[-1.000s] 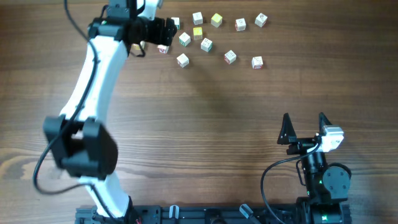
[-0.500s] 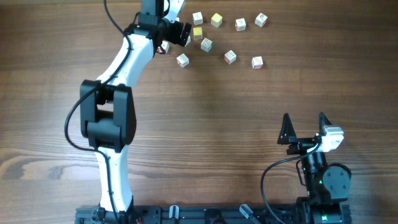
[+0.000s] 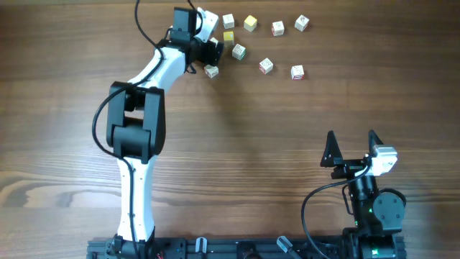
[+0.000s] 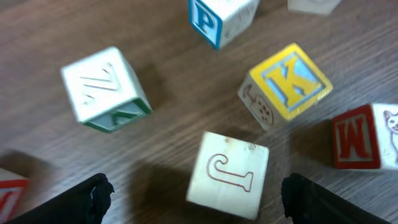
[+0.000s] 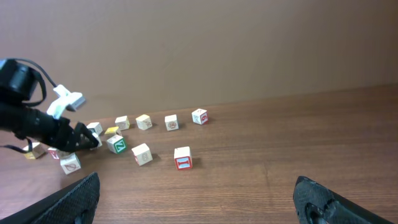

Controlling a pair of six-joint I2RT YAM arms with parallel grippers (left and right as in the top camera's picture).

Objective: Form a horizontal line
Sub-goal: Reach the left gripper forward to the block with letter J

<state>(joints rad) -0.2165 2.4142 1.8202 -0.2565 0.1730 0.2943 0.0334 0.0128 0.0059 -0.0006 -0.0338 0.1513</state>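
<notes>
Overhead, wrist views; cubes [image 3: 266,65] seemingly shared

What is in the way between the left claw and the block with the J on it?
Nothing visible. The left gripper hangs open over the J block, one finger on each side, with only bare table between them. The yellow K block sits apart, farther off.

From above I get soft, even light on the wooden table [image 3: 287,144], with no glare and only faint shadows. My left wrist view is close and smeary: the blocks [image 4: 227,175] look soft-edged and sit on dim shadows. The right wrist view is duller, and its fingers [image 5: 68,202] are dark, blurred shapes in the bottom corners.
</notes>
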